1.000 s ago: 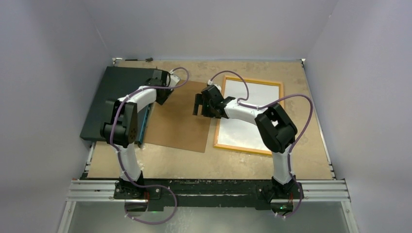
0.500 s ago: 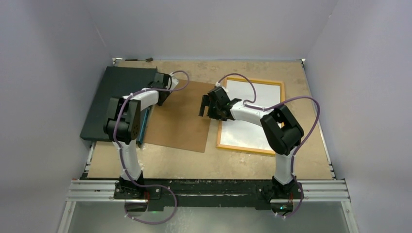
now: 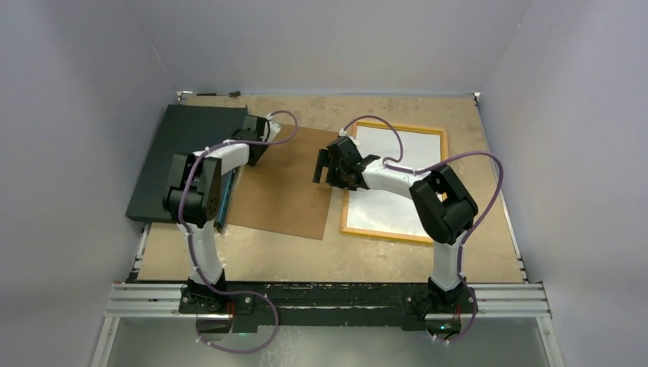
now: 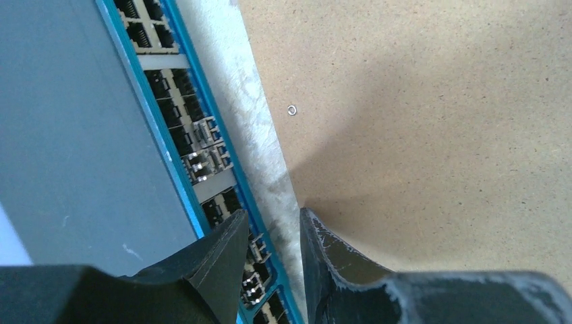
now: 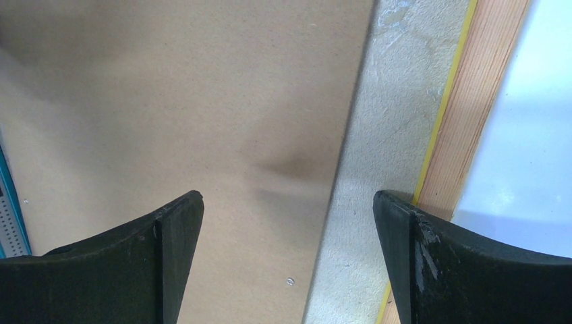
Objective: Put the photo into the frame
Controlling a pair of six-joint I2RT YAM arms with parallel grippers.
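The frame [image 3: 437, 183] lies flat at the right of the table, an orange border in the top view. In the right wrist view its wood-toned rail [image 5: 482, 115] has a yellow outer edge. Inside it lies the photo [image 3: 393, 172], white side up, which shows as a pale sheet [image 5: 533, 121] in the right wrist view. My right gripper [image 3: 322, 165] [image 5: 289, 197] hangs wide open, one finger over the brown backing board and the other over the frame's left rail. My left gripper [image 3: 254, 153] [image 4: 273, 214] stands narrowly open at that board's left edge, with bare table between its fingers.
The brown backing board [image 3: 283, 191] [image 4: 438, 101] [image 5: 168, 88] lies flat between the frame and a dark flat slab [image 3: 183, 153]. That slab's blue-rimmed side shows rows of sockets [image 4: 189, 135]. A narrow strip of table [image 4: 229, 67] separates slab and board. Grey walls enclose the table.
My right gripper has shifted a little to the right, toward the frame's left rail. The left gripper has edged slightly along the board's left edge and its gap has narrowed a touch.
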